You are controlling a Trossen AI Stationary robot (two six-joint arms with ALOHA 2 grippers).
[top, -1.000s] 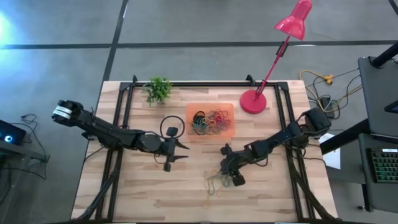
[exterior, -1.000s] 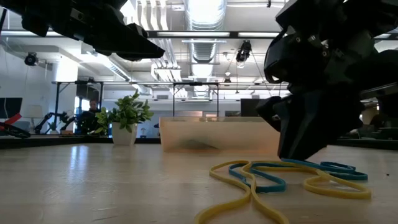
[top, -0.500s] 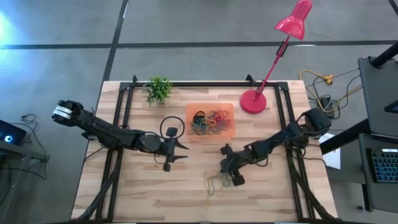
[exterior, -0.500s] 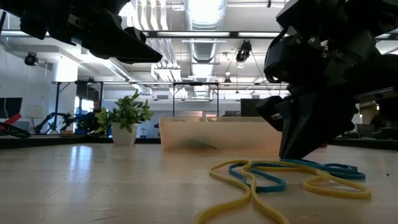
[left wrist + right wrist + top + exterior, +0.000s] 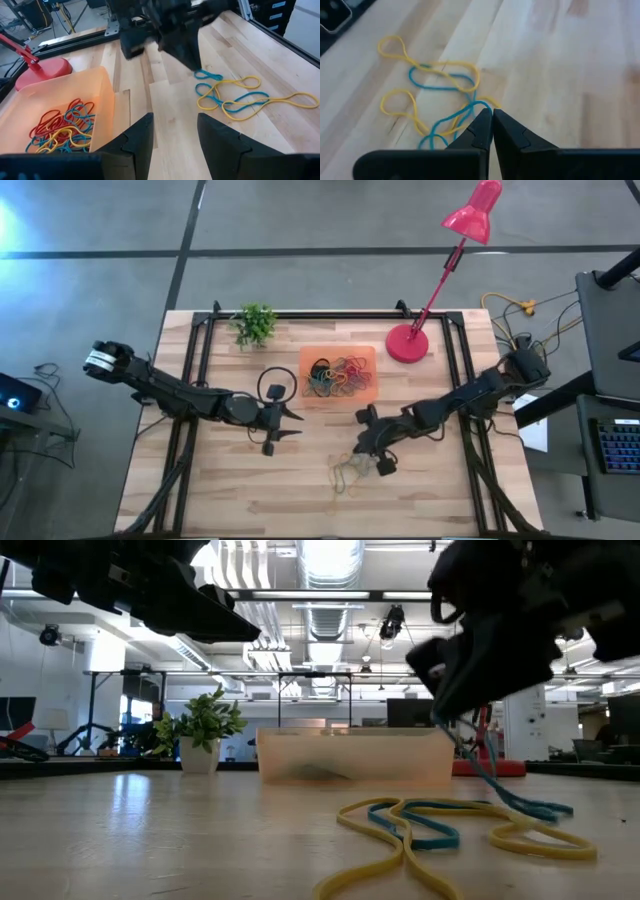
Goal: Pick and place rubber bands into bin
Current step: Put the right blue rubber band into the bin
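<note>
Wooden table (image 5: 230, 480) planks carry the whole scene, and in the high view the orange bin (image 5: 368, 392) is seen at about 11 o'clock from the right gripper (image 5: 378, 465), near but apart, already holding a tangle of rubber bands (image 5: 336, 376). The right gripper is closed on a blue band (image 5: 492, 780), which in the low view is drawn up taut from the loose yellow and blue bands (image 5: 348, 474) left on the wood at its 8 o'clock. The coming carry is judged to run up and toward 11 o'clock, across the bin's near long wall. The left gripper (image 5: 292, 425) waits with fingers apart at the bin's 8 o'clock, holding nothing, nearer the bin than the right one
</note>
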